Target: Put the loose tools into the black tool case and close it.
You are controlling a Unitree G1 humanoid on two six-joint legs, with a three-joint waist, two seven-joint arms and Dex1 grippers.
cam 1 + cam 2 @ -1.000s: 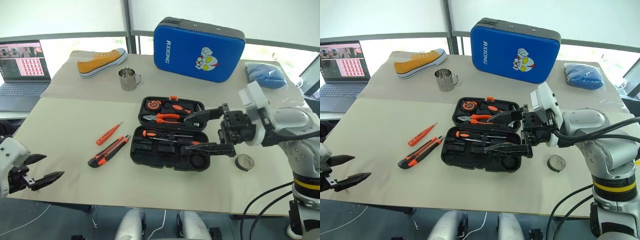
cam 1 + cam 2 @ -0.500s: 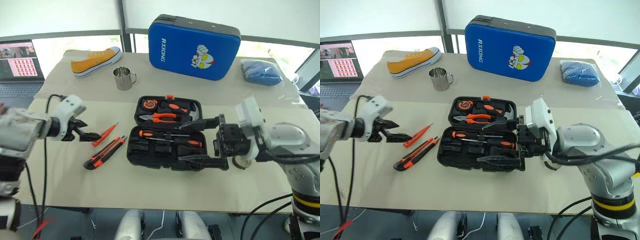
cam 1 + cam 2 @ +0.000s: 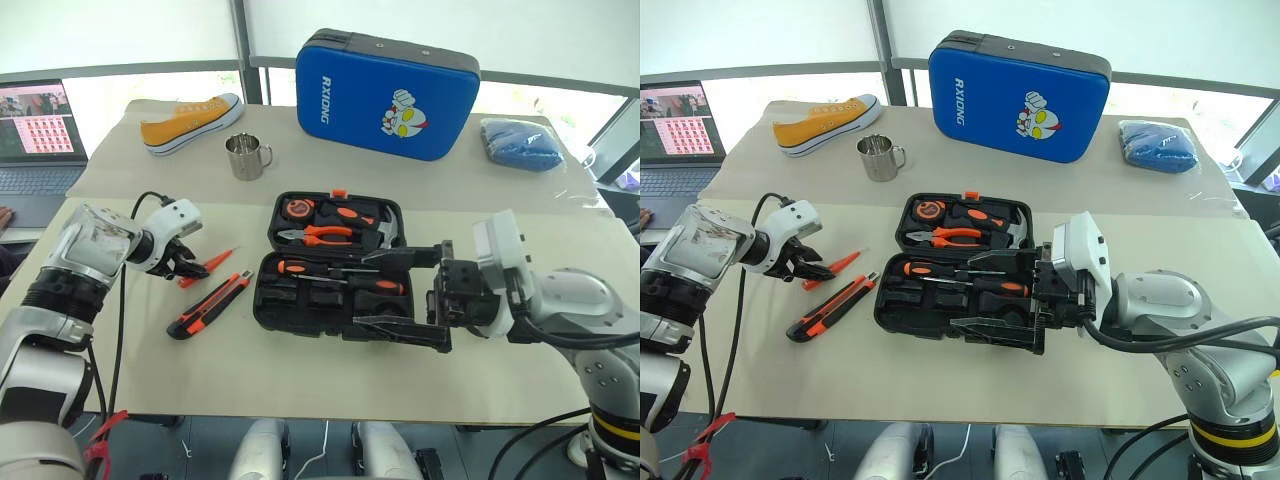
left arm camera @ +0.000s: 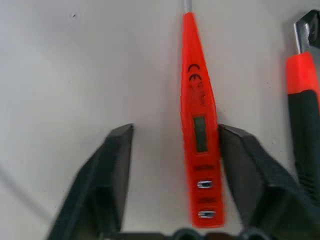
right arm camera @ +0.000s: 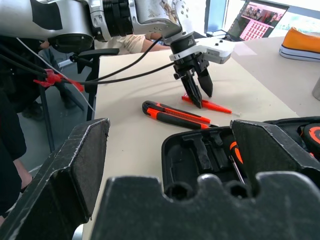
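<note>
The slim orange tester screwdriver (image 4: 200, 125) lies on the paper-covered table, left of the open black tool case (image 3: 262, 312). My left gripper (image 3: 190, 266) points down over its handle end. One finger (image 4: 250, 170) touches the screwdriver and the other (image 4: 112, 170) stands apart from it. The black-orange utility knife (image 3: 212, 305) lies just beside it, nearer the front edge. Two orange-and-black screwdrivers (image 3: 340, 272) rest in the case's front half. My right gripper (image 3: 365, 291) hangs open and level over the case's front right part, holding nothing.
Orange-handled pliers (image 3: 325, 235), a hammer and a tape measure sit in the case's rear half. Behind it stand a blue zip case (image 3: 385, 85), a steel mug (image 3: 245, 157), a yellow shoe (image 3: 190, 122) and a blue bundle (image 3: 525, 145). A laptop (image 3: 40, 130) is at far left.
My left arm swung in from the front left corner to the tester screwdriver, dropped its fingers around it and narrowed them. The right gripper stayed over the case; the camera shifted slightly.
</note>
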